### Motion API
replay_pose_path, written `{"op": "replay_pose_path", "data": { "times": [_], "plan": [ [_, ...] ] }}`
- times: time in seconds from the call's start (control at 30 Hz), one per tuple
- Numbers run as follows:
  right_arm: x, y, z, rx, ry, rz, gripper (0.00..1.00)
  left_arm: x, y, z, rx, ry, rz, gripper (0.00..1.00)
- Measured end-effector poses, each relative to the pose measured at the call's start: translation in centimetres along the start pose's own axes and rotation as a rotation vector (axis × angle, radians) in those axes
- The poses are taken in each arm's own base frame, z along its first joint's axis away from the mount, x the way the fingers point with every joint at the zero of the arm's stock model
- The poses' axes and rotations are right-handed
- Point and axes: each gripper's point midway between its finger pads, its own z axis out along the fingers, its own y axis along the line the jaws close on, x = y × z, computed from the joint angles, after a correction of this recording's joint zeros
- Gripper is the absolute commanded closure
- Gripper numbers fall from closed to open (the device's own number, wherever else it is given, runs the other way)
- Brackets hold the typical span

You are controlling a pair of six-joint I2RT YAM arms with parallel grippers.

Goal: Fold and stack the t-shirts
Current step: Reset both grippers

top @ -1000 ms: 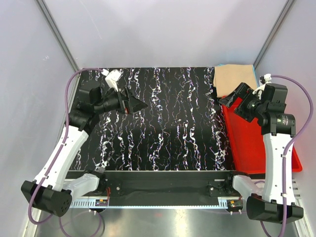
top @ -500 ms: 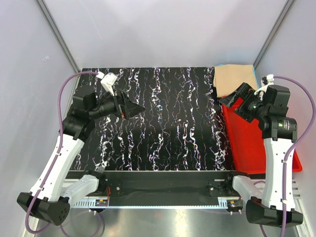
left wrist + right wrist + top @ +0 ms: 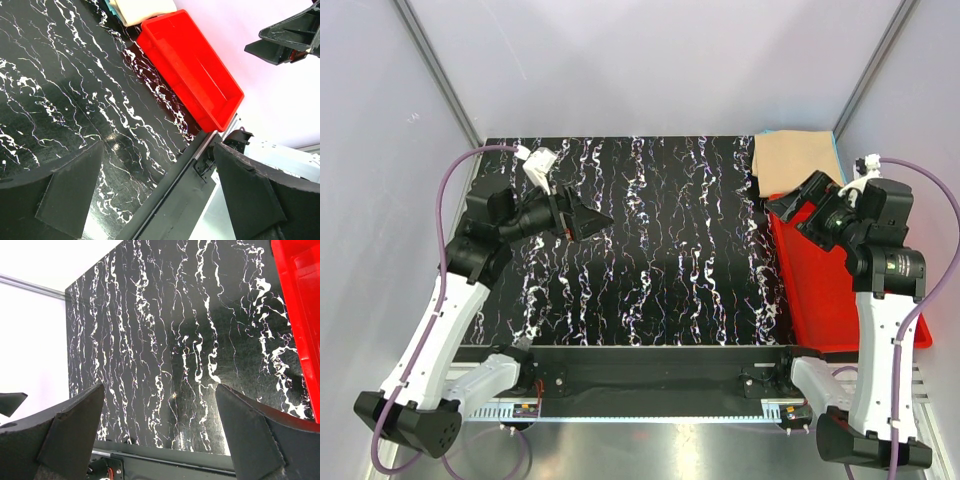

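A folded tan t-shirt (image 3: 788, 160) lies at the table's far right corner, and a thin cyan edge (image 3: 834, 150) of cloth shows beneath it. In the left wrist view that shirt (image 3: 145, 7) looks pale at the top edge, with a sliver of cyan (image 3: 107, 5) beside it. My left gripper (image 3: 603, 221) hovers open over the left half of the table, holding nothing (image 3: 160, 195). My right gripper (image 3: 788, 192) is open and empty (image 3: 160, 425), raised just in front of the tan shirt, over the red bin's far end.
A red plastic bin (image 3: 815, 290) runs along the table's right side and looks empty (image 3: 195, 70) (image 3: 300, 295). The black marbled tabletop (image 3: 660, 250) spreads between the arms. Grey walls enclose the cell, and a black rail (image 3: 650, 375) borders the near edge.
The left arm has drawn back slightly toward the left, its gripper shifting a little nearer. The right wrist has drifted slightly to the right. Both grippers stay open.
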Motion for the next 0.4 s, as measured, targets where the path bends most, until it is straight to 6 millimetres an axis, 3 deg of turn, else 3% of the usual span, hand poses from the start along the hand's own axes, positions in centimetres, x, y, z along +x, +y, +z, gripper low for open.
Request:
{"op": "replay_pose_path", "data": {
  "times": [0.4],
  "plan": [
    [0.26,0.26,-0.85,-0.023,-0.035,-0.016,0.0,-0.35,-0.55,-0.34,0.007,-0.019,-0.005,0.01]
  ]
}}
